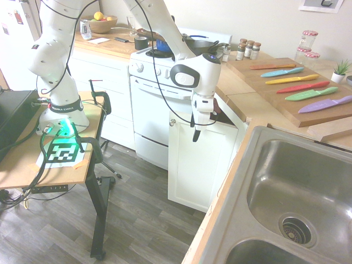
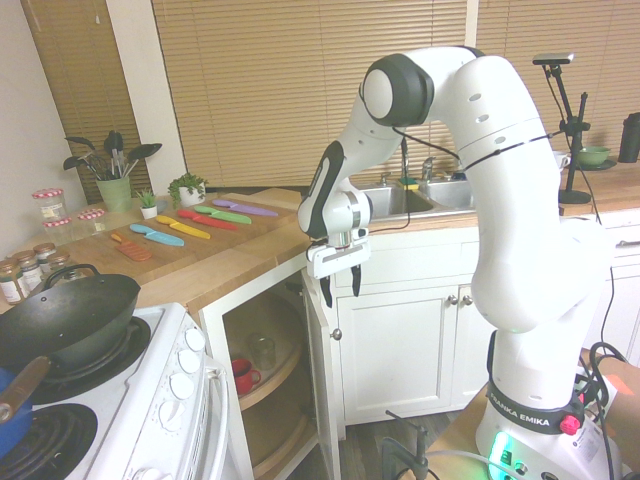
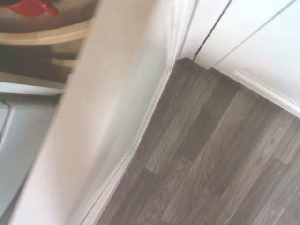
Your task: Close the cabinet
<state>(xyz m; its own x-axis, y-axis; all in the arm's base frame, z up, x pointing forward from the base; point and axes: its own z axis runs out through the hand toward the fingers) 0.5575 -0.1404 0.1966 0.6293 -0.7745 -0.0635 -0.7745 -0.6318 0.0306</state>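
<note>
The cabinet (image 1: 193, 165) is a white base unit under the wooden countertop, and its panel door (image 2: 322, 390) stands swung out, with a small silver knob (image 1: 172, 122) near its top corner. Inside, round wooden shelves carry a red mug (image 2: 241, 375) and a glass jar (image 2: 262, 350). My gripper (image 2: 340, 287) points down at the door's top edge, level with the outer face, fingers open with nothing between them. From the first exterior view the gripper (image 1: 194, 133) hangs just right of the knob. The wrist view looks down along the blurred door (image 3: 103, 122) to the floor.
A white oven (image 1: 151, 110) with a black wok (image 2: 65, 320) stands beside the cabinet. Coloured knives (image 1: 305, 88) lie on a cutting board on the counter. A steel sink (image 1: 297, 192) is nearby. White drawer-fronted cabinets (image 2: 400, 350) adjoin the open door.
</note>
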